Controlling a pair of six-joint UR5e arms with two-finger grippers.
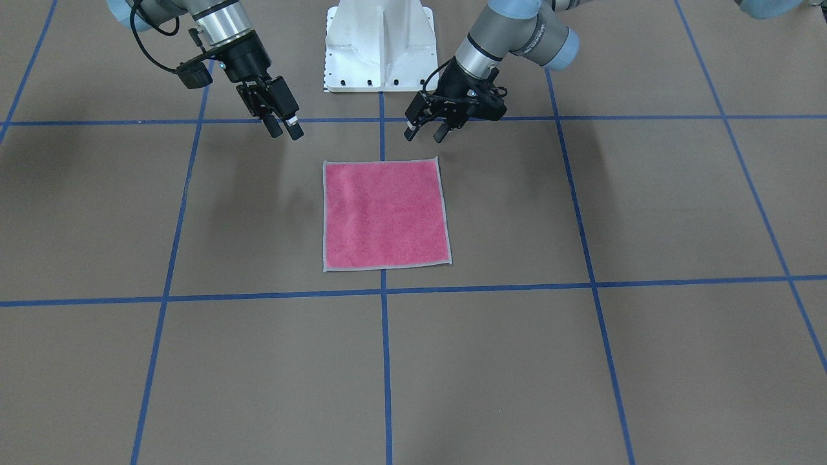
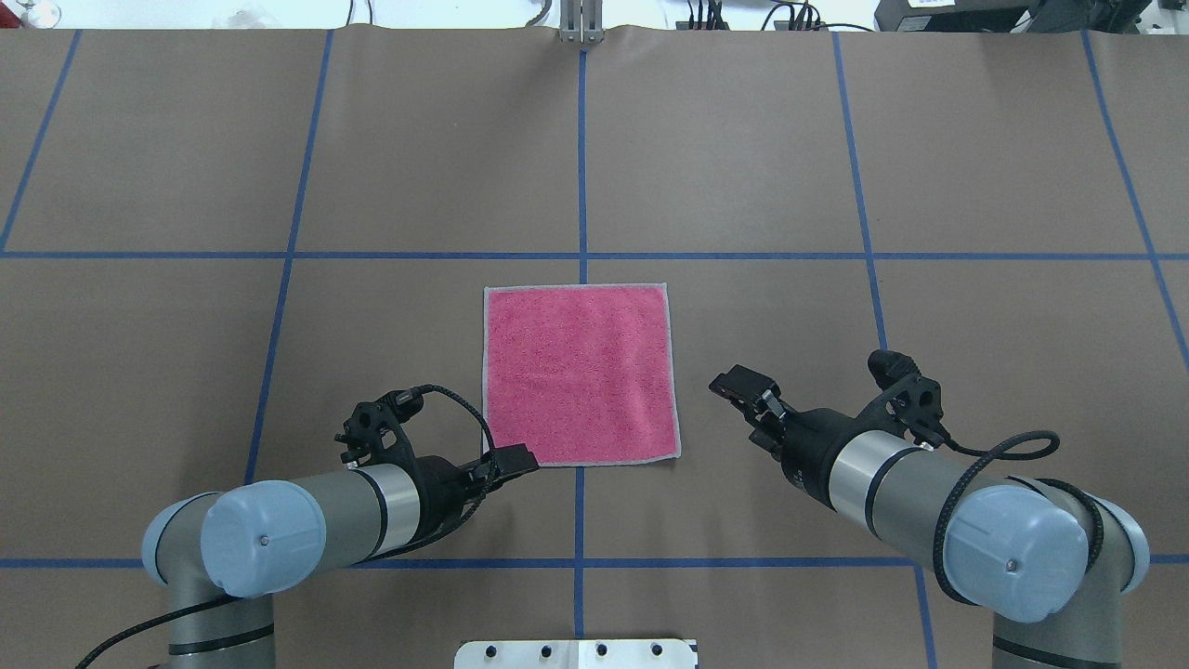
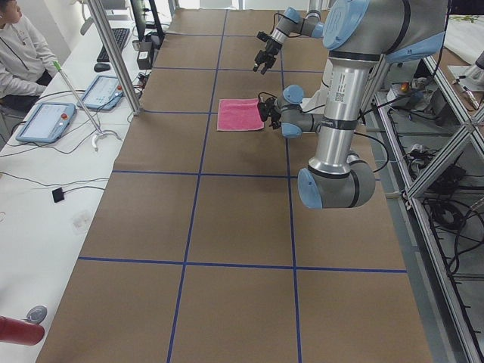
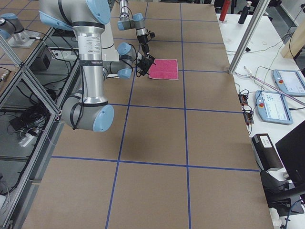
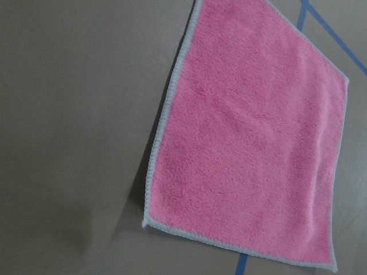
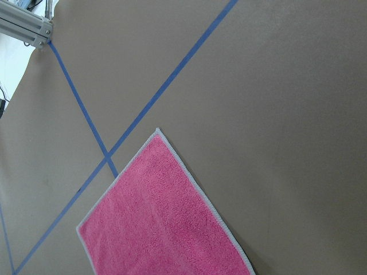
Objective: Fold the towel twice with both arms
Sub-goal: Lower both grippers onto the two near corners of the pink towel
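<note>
Towel: small square pink terry cloth with light grey stitched edge (image 1: 386, 213), flat, pink face up on brown paper-covered surface (image 1: 581, 361), across a blue tape line (image 1: 386, 361). Placed between the two sets of jaws, slightly ahead of both. Left grey metallic arm (image 2: 353, 511): jaws parted, empty, hanging just beside towel's near left corner. Right grey metallic arm (image 2: 882, 474): jaws parted, empty, raised off towel's right edge, apart from cloth.
</note>
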